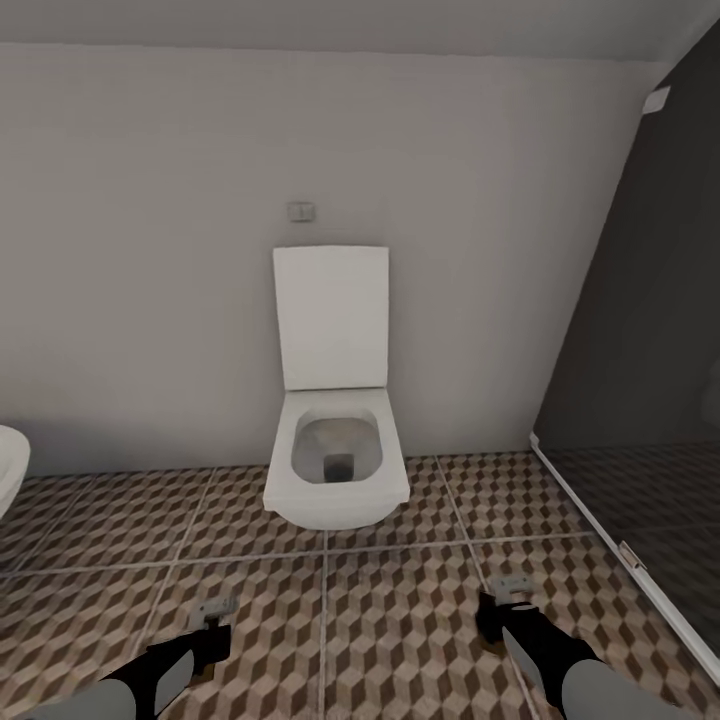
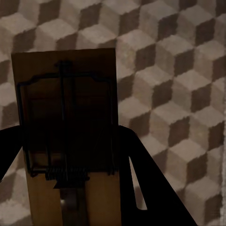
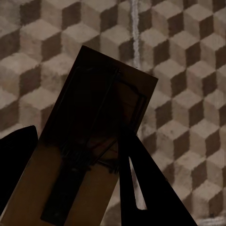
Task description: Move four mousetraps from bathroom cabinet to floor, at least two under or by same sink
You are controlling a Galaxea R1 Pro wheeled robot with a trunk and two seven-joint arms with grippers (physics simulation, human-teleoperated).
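Observation:
Each gripper holds one mousetrap above the bathroom floor (image 1: 400, 600), which has a brown, beige and white cube pattern. My left gripper (image 1: 207, 640) is shut on a small flat mousetrap (image 1: 219, 606) at the lower left of the head view. In the left wrist view that mousetrap (image 2: 70, 94) is a brown board with a wire spring, clamped by the left gripper (image 2: 70, 157). My right gripper (image 1: 503, 612) is shut on another mousetrap (image 1: 513, 584), which lies tilted (image 3: 110, 99) between the right gripper (image 3: 77, 167) fingers. The cabinet and the bathroom sink are out of view.
A white toilet (image 1: 335, 470) with its lid up stands against the wall straight ahead. A dark glass shower screen (image 1: 640, 420) closes off the right side. The rounded white rim of a fixture (image 1: 8, 465) pokes in at the left edge. Open tiles lie between me and the toilet.

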